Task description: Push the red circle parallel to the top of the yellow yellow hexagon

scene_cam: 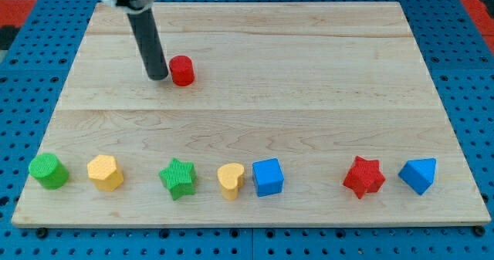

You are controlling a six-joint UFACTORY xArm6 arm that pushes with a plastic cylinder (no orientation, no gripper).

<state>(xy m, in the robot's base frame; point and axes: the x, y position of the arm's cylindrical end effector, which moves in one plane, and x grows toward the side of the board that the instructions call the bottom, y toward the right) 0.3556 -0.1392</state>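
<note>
The red circle (182, 70) is a short red cylinder in the upper left part of the wooden board (309, 98). My tip (159, 77) stands just to its left, touching or nearly touching its side. The yellow hexagon (105, 172) lies in the row along the view's bottom, second from the left, well below the red circle and to its left.
The bottom row holds, from left to right, a green cylinder (49, 171), the yellow hexagon, a green star (178, 177), a yellow heart (230, 180), a blue cube (268, 177), a red star (363, 177) and a blue triangle (418, 175).
</note>
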